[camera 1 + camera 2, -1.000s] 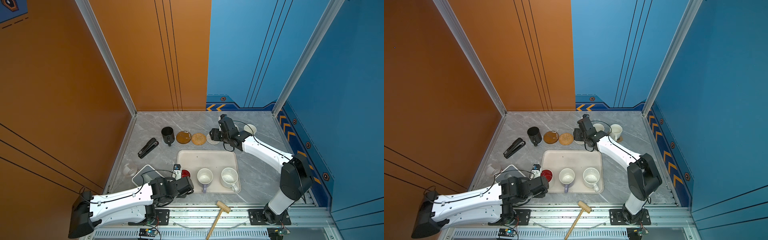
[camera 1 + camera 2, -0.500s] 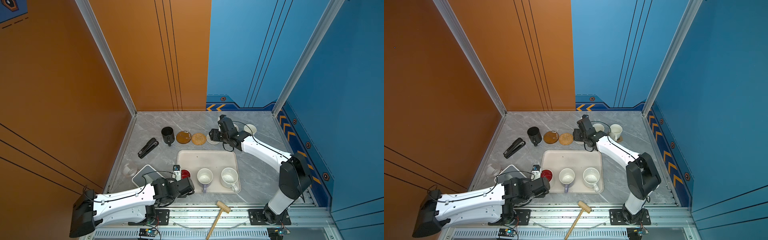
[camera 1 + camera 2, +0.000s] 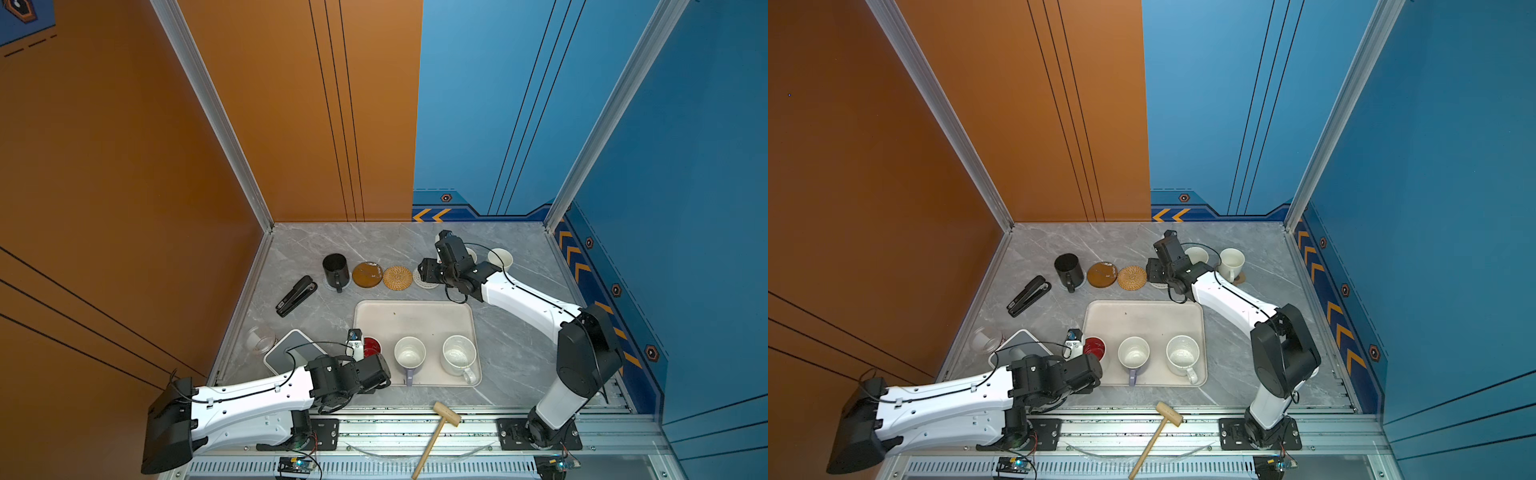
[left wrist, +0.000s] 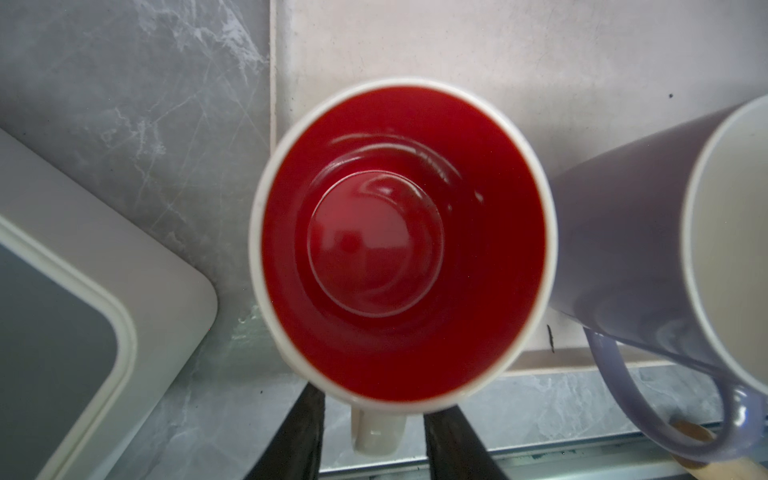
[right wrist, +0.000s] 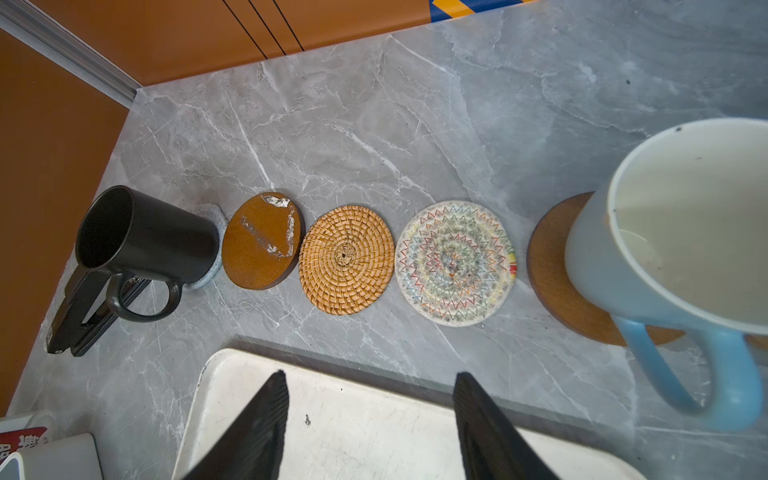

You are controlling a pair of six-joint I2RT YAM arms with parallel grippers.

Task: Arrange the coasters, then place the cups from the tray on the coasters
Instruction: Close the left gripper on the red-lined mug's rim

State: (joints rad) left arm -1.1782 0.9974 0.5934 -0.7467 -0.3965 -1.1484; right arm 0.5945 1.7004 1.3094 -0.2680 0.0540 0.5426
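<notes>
The red-inside white cup stands at the tray's near left corner. My left gripper is open, its fingers either side of the cup's white handle with gaps showing. A lavender cup and a speckled cream cup stand beside it on the tray. Along the back lie a glossy brown coaster, a rattan coaster and a beaded spiral coaster. The black cup, light blue cup and cream cup sit on coasters. My right gripper hangs open and empty over the tray's far edge.
A black stapler lies left of the tray. A white-and-grey square device and a clear glass jar sit at the near left. A wooden mallet rests on the front rail.
The left arm has edged slightly toward the red-inside cup and its jaws have narrowed round the handle. The right arm has hardly moved.
</notes>
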